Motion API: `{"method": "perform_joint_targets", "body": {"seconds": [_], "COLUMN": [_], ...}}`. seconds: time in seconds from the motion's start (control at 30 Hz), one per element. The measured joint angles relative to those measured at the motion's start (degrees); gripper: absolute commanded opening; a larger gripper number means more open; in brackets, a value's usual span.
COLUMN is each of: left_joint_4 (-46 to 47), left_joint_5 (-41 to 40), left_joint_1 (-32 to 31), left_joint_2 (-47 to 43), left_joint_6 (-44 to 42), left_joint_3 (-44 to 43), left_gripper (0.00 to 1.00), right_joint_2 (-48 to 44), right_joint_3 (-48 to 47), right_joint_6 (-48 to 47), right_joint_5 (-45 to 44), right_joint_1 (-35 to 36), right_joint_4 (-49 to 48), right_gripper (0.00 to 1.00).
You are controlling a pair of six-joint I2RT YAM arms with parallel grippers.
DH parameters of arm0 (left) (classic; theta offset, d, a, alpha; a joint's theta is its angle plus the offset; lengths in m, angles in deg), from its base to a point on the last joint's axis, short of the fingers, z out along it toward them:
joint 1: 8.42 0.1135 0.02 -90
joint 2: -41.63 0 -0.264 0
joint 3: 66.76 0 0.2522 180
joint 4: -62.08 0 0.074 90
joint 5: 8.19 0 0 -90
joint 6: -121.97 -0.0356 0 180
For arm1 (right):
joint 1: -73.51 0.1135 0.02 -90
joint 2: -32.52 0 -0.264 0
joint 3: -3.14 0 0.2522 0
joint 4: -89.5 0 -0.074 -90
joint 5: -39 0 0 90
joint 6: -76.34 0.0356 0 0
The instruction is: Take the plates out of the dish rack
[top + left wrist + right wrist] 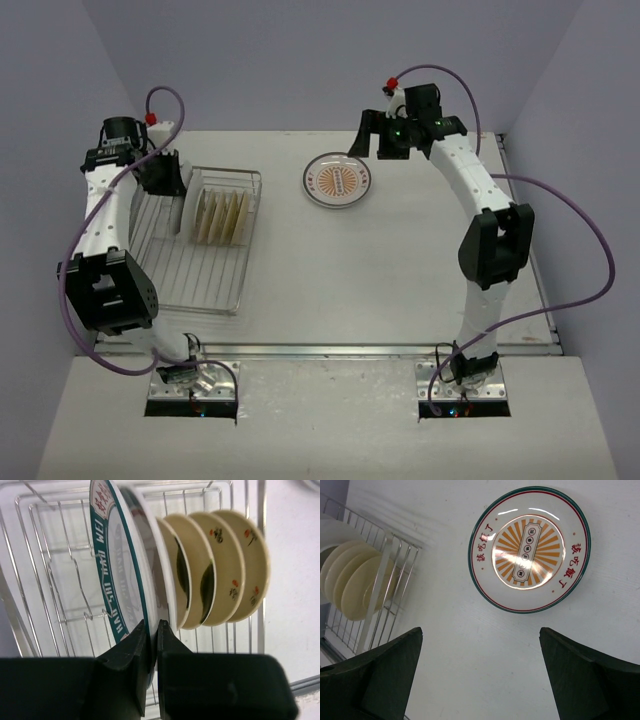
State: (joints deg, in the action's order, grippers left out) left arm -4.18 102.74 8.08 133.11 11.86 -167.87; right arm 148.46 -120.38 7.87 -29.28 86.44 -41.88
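**Pale Walls, White Table**

A white table [400, 270] fills the middle, boxed in by lavender walls [300, 60] at 9, 12 and 3 o'clock. A metal strip [330, 350] edges it at 6 o'clock, with a light grey ledge [330, 430] beyond. The light is soft and even.

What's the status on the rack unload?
Left fingers shut on teal-rimmed plate, upright in dish rack. Right fingers open near orange-centred plate, flat on table. Four tan plates racked close beside the gripped one.

White "WEI" on the racked teal-rimmed plate [120, 565] — red Chinese characters round the orange-centred plate [529, 549]
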Motion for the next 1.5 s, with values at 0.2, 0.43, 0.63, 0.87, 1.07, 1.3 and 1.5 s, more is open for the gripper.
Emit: {"method": "perform_joint_targets", "body": {"seconds": [0.2, 0.43, 0.63, 0.87, 1.07, 1.3, 1.5], "left_joint_4": [-7.0, -5.6, 2.4, 11.2, 20.1, 25.4, 25.8], "left_joint_5": [5.3, 7.7, 1.1, -7.8, -11.6, -12.9, -15.4], "left_joint_1": [0.7, 1.4, -10.0, -29.1, -33.6, -41.1, -43.8], "left_joint_2": [3.4, 0.8, -15.3, -33.9, -44.5, -47.5, -47.4], "left_joint_6": [2.5, 0.6, -17.1, -43.1, -64.8, -83.3, -90.3], "left_joint_3": [-17.4, -30.6, -10.1, 18.7, 35.5, 46.6, 48.7], "left_gripper": [0.0, 0.0, 0.0, 0.0, 0.0, 0.0, 0.0], "right_joint_2": [-2.7, -5.0, -5.1, -5.2, -5.2, -4.8, -4.7], "right_joint_3": [0.5, 1.9, 2.0, 7.2, 11.1, 11.7, 13.0], "right_joint_6": [1.6, 5.4, 11.6, 21.9, 23.6, 18.7, 13.7], "right_joint_5": [3.6, 9.2, 15.6, 25.6, 26.8, 24.1, 19.8], "right_joint_1": [0.0, 0.0, -0.1, -0.2, 2.0, 10.8, 14.2], "right_joint_4": [-0.1, -0.7, -2.7, -12.1, -13.3, -11.4, -9.1], "right_gripper": [0.99, 0.99, 0.99, 0.92, 0.78, 0.62, 0.37]}}
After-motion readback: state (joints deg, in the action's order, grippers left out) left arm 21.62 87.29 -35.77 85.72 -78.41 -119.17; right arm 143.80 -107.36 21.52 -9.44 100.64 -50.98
